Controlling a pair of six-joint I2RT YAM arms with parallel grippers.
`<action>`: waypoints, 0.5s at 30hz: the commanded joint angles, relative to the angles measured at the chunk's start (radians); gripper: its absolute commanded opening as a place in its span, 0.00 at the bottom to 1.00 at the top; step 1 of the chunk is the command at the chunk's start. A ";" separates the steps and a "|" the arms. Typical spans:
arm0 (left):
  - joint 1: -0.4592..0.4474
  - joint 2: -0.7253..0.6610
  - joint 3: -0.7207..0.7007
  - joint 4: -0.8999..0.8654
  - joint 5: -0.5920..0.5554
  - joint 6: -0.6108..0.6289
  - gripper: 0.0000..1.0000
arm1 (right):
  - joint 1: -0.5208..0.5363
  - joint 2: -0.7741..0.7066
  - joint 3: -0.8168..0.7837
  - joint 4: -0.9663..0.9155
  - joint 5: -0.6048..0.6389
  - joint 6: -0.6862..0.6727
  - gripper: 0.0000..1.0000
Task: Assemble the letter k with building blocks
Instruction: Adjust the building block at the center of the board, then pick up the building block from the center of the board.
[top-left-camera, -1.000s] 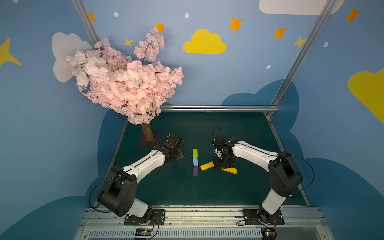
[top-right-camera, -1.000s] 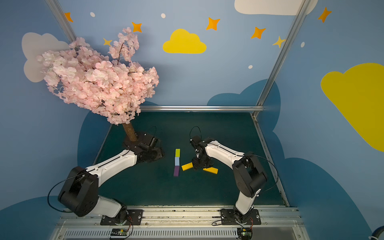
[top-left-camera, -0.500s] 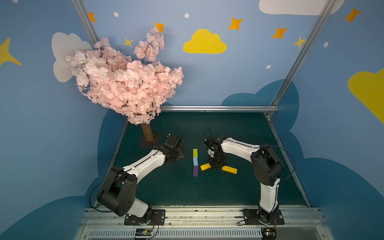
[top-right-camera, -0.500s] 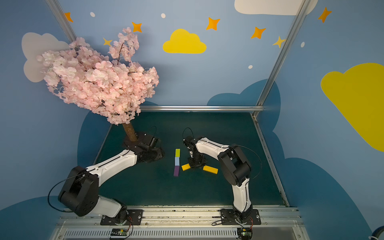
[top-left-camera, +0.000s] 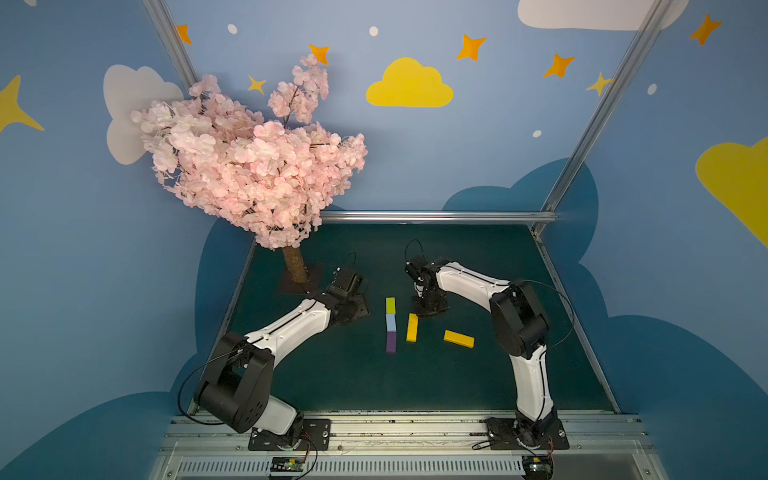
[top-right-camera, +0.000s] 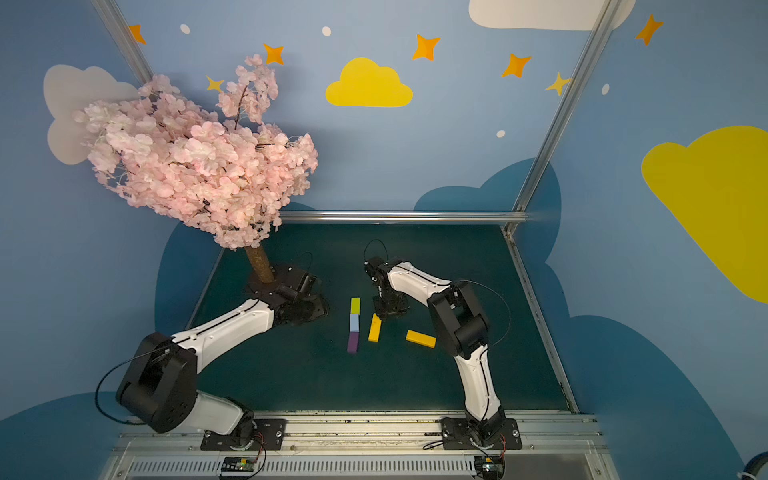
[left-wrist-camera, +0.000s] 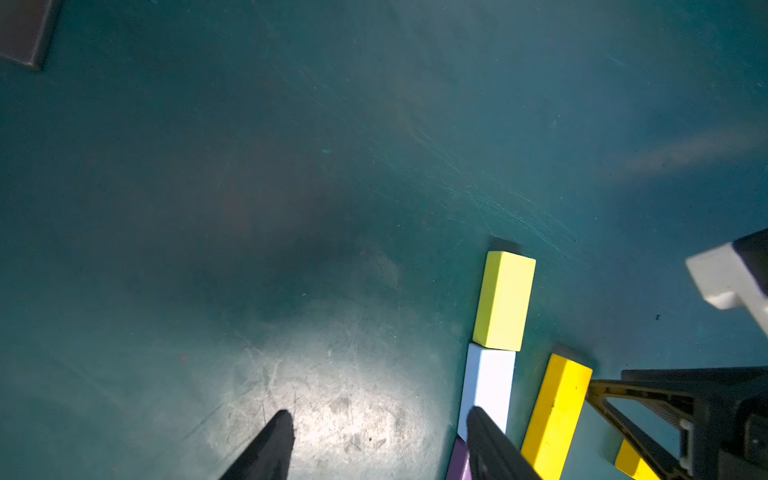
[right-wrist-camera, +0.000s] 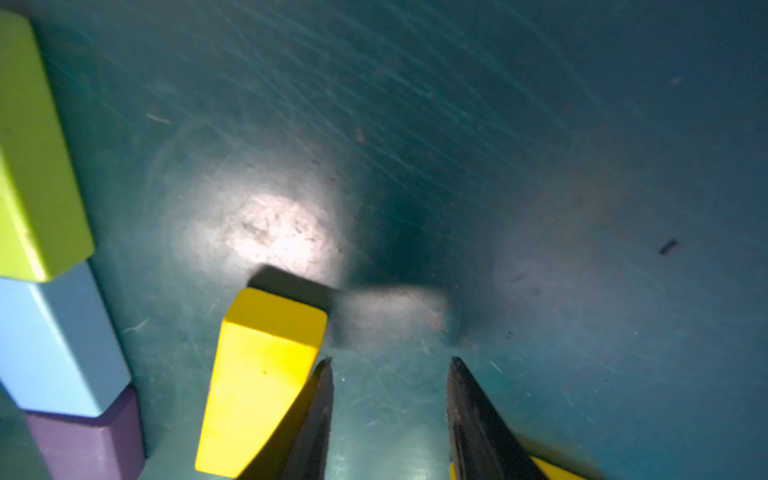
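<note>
- In both top views, the lime-green block (top-left-camera: 390, 305), the light-blue block (top-left-camera: 391, 323) and the purple block (top-left-camera: 391, 342) lay end to end on the green counter (top-left-camera: 478, 266). They made one straight stem, with the purple one nearest to my bases.
- The inner orange-yellow block (top-left-camera: 412, 328) lay just beside this stem on my right arm's side, almost parallel to it, with a thin gap. The outer orange-yellow block (top-right-camera: 421, 338) lay farther to that side, well apart and crosswise. So the letter k was not yet formed.
- My right hand (top-left-camera: 430, 309) pointed down at the far end of the inner orange-yellow block. My left hand (top-left-camera: 352, 305) was low, between the stem and the trunk of a pink blossom tree (top-left-camera: 249, 166).
- In the left wrist view, my left hand (left-wrist-camera: 378, 413) was open, with only bare counter between its fingers. One finger (left-wrist-camera: 490, 444) hid part of the light-blue block (left-wrist-camera: 486, 382).
- In the right wrist view, my right hand (right-wrist-camera: 391, 361) had its fingers apart and gripped nothing. The inner orange-yellow block (right-wrist-camera: 257, 374) was just outside one finger (right-wrist-camera: 316, 415); I could not tell if they touched.
</note>
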 joint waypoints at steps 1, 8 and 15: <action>0.005 -0.026 -0.018 0.000 -0.004 -0.005 0.67 | 0.012 -0.065 -0.020 -0.020 -0.014 0.037 0.45; 0.005 -0.008 -0.011 0.009 0.002 -0.008 0.67 | 0.078 -0.081 -0.053 0.049 -0.128 0.102 0.47; 0.006 -0.029 -0.022 0.006 0.005 0.002 0.67 | 0.097 0.000 0.017 0.012 -0.119 0.127 0.54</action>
